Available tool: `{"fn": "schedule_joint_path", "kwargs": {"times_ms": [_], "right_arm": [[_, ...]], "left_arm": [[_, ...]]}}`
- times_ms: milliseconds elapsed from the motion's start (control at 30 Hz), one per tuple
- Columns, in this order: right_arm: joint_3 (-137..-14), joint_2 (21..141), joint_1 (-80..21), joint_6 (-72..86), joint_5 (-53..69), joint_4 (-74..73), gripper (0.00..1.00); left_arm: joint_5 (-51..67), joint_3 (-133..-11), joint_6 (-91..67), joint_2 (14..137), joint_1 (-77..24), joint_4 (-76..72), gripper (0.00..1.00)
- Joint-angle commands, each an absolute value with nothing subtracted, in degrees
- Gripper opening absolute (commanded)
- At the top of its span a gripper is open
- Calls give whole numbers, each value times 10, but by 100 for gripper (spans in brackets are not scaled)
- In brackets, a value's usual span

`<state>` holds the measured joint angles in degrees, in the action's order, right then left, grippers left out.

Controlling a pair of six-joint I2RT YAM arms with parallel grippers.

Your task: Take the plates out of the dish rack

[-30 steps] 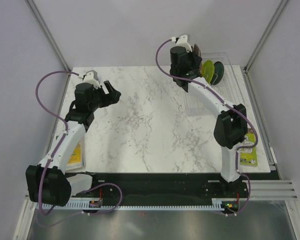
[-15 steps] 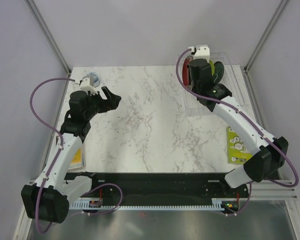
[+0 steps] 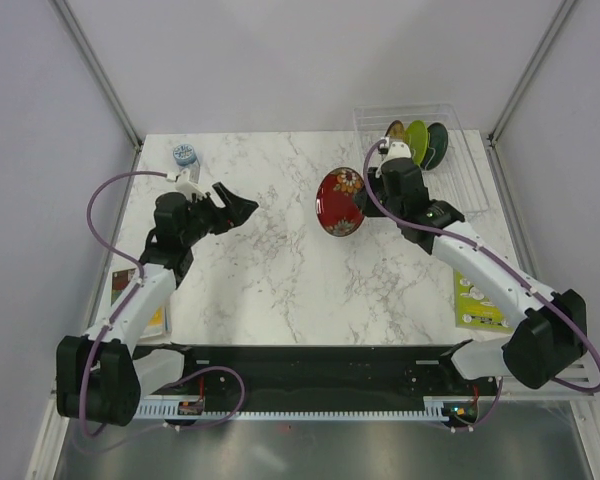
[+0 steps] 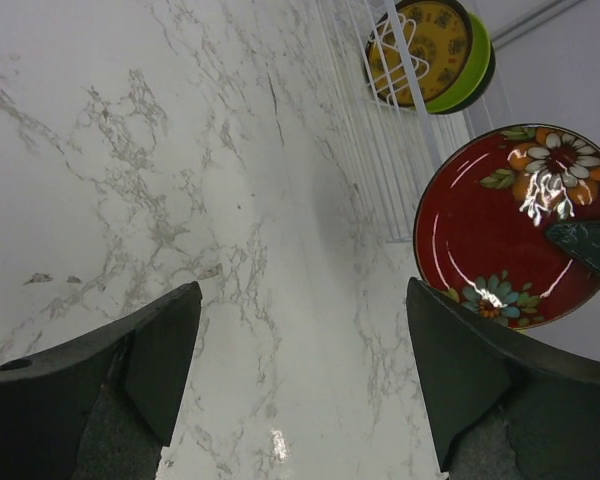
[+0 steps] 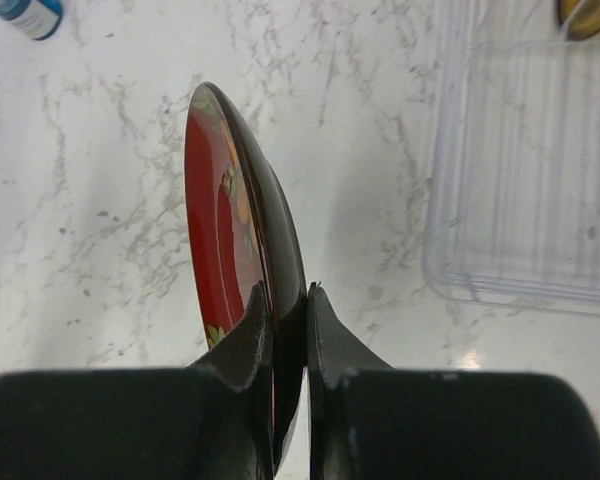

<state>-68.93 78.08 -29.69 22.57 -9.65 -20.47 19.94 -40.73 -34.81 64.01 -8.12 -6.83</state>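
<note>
My right gripper [image 3: 364, 197] is shut on the rim of the red floral plate [image 3: 338, 201] and holds it on edge above the marble table, left of the dish rack [image 3: 472, 175]. The right wrist view shows the plate [image 5: 242, 250] edge-on between my fingers. The amber-brown plate [image 3: 396, 131], lime green plate [image 3: 416, 140] and dark teal-blue plate [image 3: 437, 145] stand in the rack at the back right. My left gripper [image 3: 242, 203] is open and empty over the table's left half, facing the red plate [image 4: 510, 235].
A small blue-grey round container [image 3: 184, 155] stands at the back left. A green-and-white printed card [image 3: 476, 296] lies near the right edge. A yellow item [image 3: 152, 310] lies at the left edge beside my left arm.
My right gripper has pulled the red plate out of the rack and carried it left over the table. My left gripper has swung toward the centre.
</note>
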Motion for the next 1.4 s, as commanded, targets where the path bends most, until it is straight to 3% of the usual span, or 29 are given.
{"fn": "schedule_joint_path", "kwargs": {"times_ms": [0,267,600,700,733,800,833,867,933,1000,1100,1133,1167,1200,1367], "right_arm": [[-653,760,-300,341,40,-49,0],[-587,798,-300,453,130,121,0],[-584,853,-331,508,170,207,0],[-586,867,-343,520,182,228,0],[-584,870,-346,525,185,240,0],[-579,874,-347,534,191,248,0],[-577,872,-347,536,191,251,0],[-575,871,-346,534,191,250,0],[-576,868,-347,533,192,244,1],[-584,868,-346,519,191,215,19],[-620,858,-341,458,161,116,32],[-628,851,-339,443,142,97,43],[-641,846,-337,412,133,78,63],[-649,843,-330,395,123,37,71],[-701,813,-299,309,8,-89,80]], "left_arm": [[257,-381,-406,664,-83,-183,89],[290,-347,-443,686,-83,-260,88],[306,-326,-499,744,-109,-381,87],[302,-329,-498,755,-122,-392,79],[301,-329,-497,757,-126,-394,64],[301,-330,-496,764,-127,-395,47],[301,-330,-491,766,-127,-394,7],[299,-331,-489,765,-127,-383,2],[293,-332,-477,760,-127,-370,2],[272,-336,-457,749,-127,-333,2],[243,-342,-430,734,-127,-288,2],[234,-344,-424,730,-126,-276,2],[229,-351,-415,726,-125,-258,2],[222,-355,-397,714,-125,-217,2],[152,-372,-350,672,-119,-120,2]]}}
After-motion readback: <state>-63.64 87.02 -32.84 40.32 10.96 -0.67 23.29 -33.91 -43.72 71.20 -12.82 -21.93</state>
